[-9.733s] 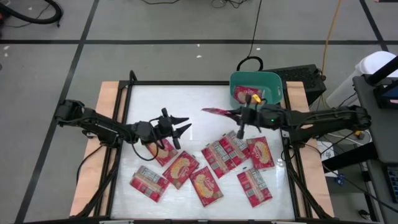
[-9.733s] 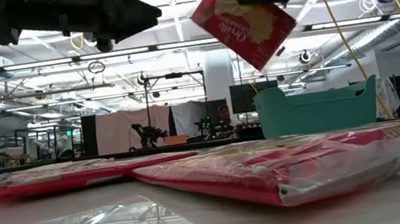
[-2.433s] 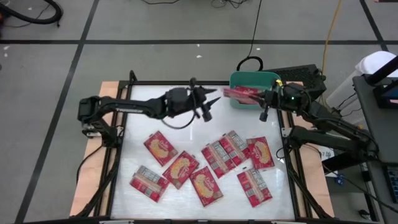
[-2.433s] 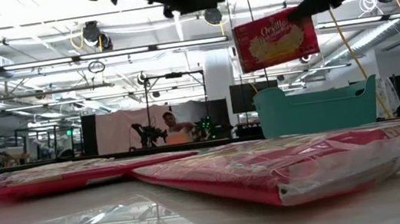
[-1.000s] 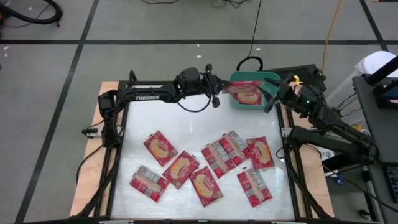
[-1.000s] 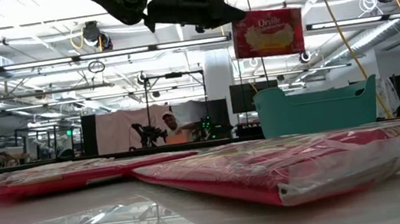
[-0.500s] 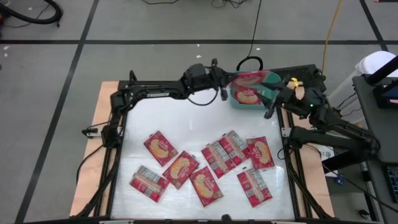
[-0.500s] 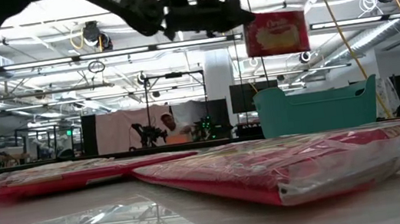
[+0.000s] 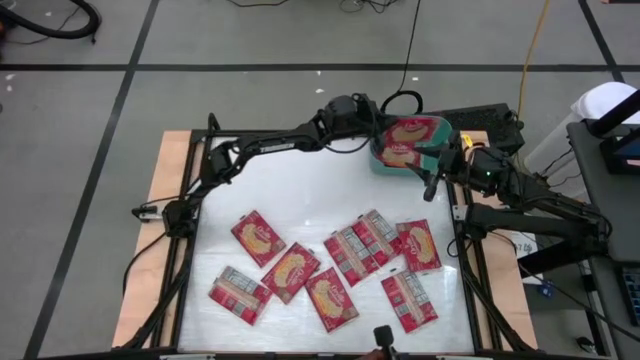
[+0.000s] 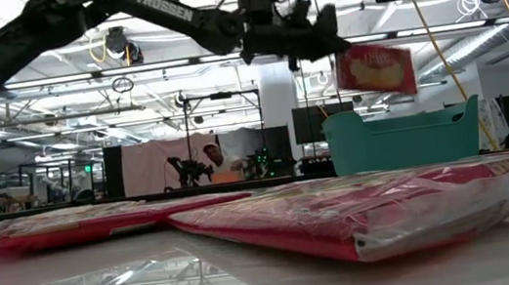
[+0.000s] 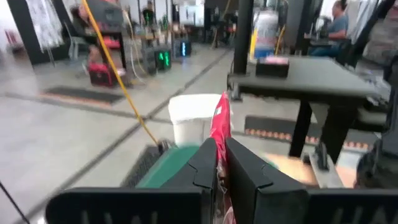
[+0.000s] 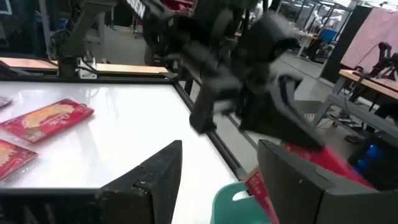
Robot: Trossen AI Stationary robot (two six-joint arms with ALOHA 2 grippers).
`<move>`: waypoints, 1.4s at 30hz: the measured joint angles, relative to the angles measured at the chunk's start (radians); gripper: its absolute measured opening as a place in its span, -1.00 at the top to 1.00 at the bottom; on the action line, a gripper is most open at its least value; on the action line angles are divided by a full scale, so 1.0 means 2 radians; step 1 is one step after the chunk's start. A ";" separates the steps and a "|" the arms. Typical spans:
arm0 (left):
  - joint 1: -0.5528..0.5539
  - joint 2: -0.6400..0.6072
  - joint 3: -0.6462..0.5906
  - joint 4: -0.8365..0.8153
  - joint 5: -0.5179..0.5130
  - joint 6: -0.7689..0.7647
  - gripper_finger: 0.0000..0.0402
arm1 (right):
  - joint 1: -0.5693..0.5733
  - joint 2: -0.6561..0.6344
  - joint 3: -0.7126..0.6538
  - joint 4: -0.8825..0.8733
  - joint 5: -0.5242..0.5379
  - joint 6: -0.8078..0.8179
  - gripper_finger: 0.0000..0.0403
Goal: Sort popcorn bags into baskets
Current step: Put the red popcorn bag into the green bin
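The left gripper (image 9: 378, 128) pinches one popcorn bag (image 9: 402, 140) over the teal basket (image 9: 440, 128) at the table's one o'clock corner. The right gripper (image 9: 436, 172) waits beside it, fingers spread, empty. Delivery is underway; next, the pinch likely needs releasing above the basket.

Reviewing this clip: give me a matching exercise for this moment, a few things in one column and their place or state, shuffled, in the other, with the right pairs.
Things:
1. left gripper
2. right gripper
3. teal basket
4. held popcorn bag

Places or states:
A. open, holding nothing, beside the basket
B. at the table's far right corner
C. in the air over the basket
D. shut on a red bag

Pairs: 1-D, 2-A, 3-B, 4-C
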 joint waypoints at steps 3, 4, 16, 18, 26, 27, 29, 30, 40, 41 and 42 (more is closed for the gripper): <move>0.000 0.011 0.000 0.000 0.000 -0.018 0.86 | 0.000 0.000 0.000 0.000 0.000 0.000 0.00; 0.001 0.013 0.000 0.003 0.000 -0.021 0.86 | 0.000 0.000 0.000 0.000 0.000 0.000 0.00; -0.010 0.035 -0.001 0.014 -0.019 -0.064 0.85 | 0.000 0.000 0.000 0.000 -0.001 -0.001 0.00; -0.012 0.036 -0.002 0.014 -0.045 -0.054 0.85 | 0.000 0.000 0.000 0.000 -0.001 -0.003 0.00; -0.004 0.045 -0.001 0.051 -0.098 -0.087 0.85 | 0.000 0.000 0.000 0.009 -0.001 -0.011 0.00; -0.005 0.047 -0.001 0.054 -0.097 -0.092 0.85 | 0.000 0.000 0.000 0.009 -0.001 -0.012 0.00; -0.008 0.051 -0.001 0.055 -0.096 -0.102 0.85 | 0.000 0.000 0.000 0.011 -0.001 -0.013 0.00; -0.011 0.055 -0.001 0.067 -0.097 -0.104 0.85 | 0.000 0.000 0.000 0.012 -0.001 -0.013 0.00; -0.020 0.065 -0.001 0.059 -0.109 -0.112 0.85 | 0.000 -0.001 0.000 0.023 -0.001 -0.019 0.00; -0.020 0.065 -0.001 0.056 -0.109 -0.111 0.85 | 0.000 -0.001 0.000 0.023 -0.001 -0.021 0.00; -0.020 0.065 -0.001 0.056 -0.109 -0.110 0.85 | 0.000 -0.001 0.000 0.023 -0.001 -0.022 0.00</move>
